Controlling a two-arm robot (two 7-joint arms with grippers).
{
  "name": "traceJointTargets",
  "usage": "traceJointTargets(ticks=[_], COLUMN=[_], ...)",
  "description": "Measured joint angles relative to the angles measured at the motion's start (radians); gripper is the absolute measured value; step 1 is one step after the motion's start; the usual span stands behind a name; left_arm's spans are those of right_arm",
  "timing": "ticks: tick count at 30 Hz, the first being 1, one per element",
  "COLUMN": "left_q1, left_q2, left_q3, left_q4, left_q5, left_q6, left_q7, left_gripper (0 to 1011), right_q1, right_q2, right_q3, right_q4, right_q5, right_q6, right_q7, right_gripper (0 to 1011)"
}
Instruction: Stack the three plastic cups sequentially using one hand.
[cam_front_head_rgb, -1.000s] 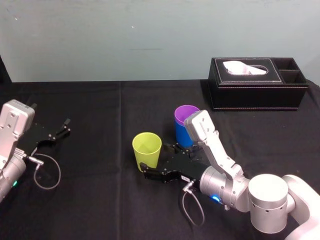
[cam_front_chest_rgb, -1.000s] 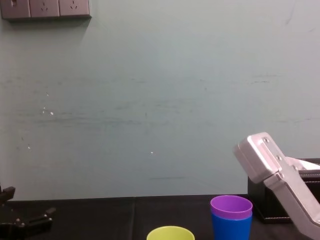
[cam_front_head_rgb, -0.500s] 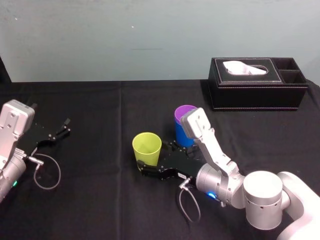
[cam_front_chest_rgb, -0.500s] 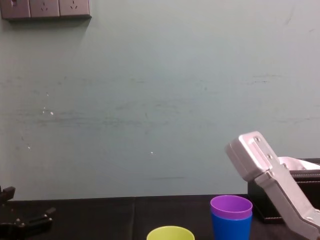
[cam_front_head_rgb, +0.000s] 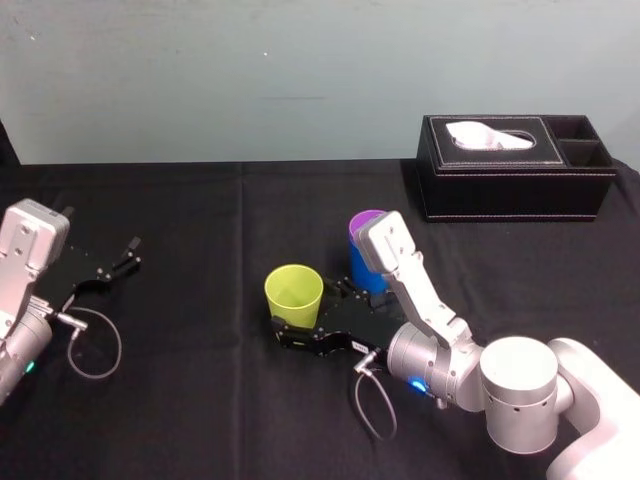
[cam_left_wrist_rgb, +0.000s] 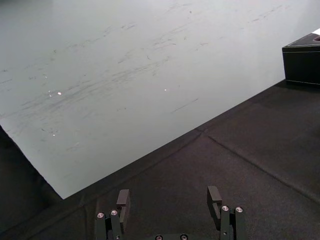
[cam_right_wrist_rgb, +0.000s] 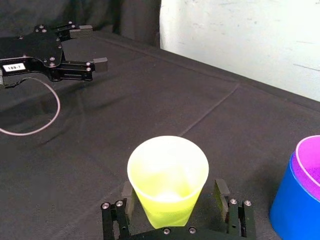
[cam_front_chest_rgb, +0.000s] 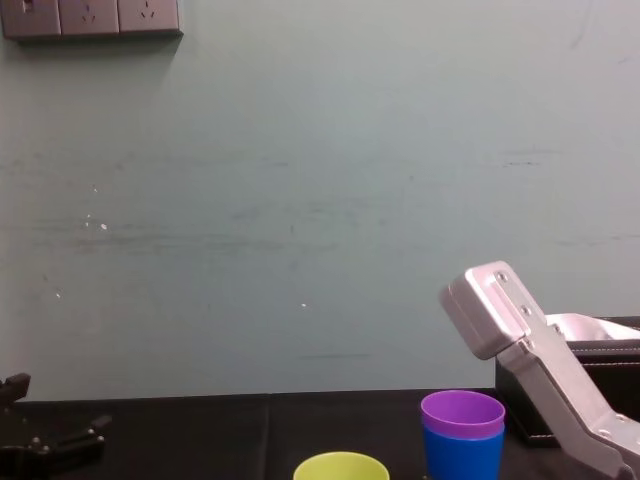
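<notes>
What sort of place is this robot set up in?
Probably an indoor lab or test room: a table under black cloth, a bare pale wall with power sockets, and a black tissue box. The right gripper straddles a yellow-green cup; the left gripper is parked.

Backed by a pale grey-green wall (cam_front_chest_rgb: 300, 200), scuffed and faintly streaked. High at the left, a row of wall sockets (cam_front_chest_rgb: 90, 17). Below, a table draped in black cloth (cam_front_head_rgb: 200, 200), creased in straight fold lines. Far right, near the back edge, a black tissue box (cam_front_head_rgb: 515, 167). Lit evenly and flat.
</notes>
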Motion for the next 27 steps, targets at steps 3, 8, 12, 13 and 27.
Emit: traceJointTargets(ticks=[3, 8, 12, 13, 27], left_q1=[0.0, 0.0, 0.0, 0.0, 0.0], left_q2=[0.0, 0.0, 0.0, 0.0, 0.0], left_q3=[0.0, 0.0, 0.0, 0.0, 0.0], left_q4=[0.0, 0.0, 0.0, 0.0, 0.0], left_q5=[0.0, 0.0, 0.0, 0.0, 0.0], left_q6=[0.0, 0.0, 0.0, 0.0, 0.0], left_q7=[0.0, 0.0, 0.0, 0.0, 0.0], left_gripper=[1010, 1010, 1010, 1010, 1010], right_q1=[-0.001, -0.002, -0.003, -0.003, -0.004], right_q2=[0.0, 0.001, 0.001, 0.001, 0.003], right_q3=[0.0, 0.0, 0.001, 0.001, 0.001], right_q4=[-0.001, -0.003, -0.004, -0.004, -0.006], right_q5=[0.0, 0.001, 0.002, 0.002, 0.003], right_q6=[0.0, 0.0, 0.0, 0.0, -0.001], right_q7=[0.0, 0.001, 0.001, 0.001, 0.001], right_gripper=[1000, 963, 863, 839, 715])
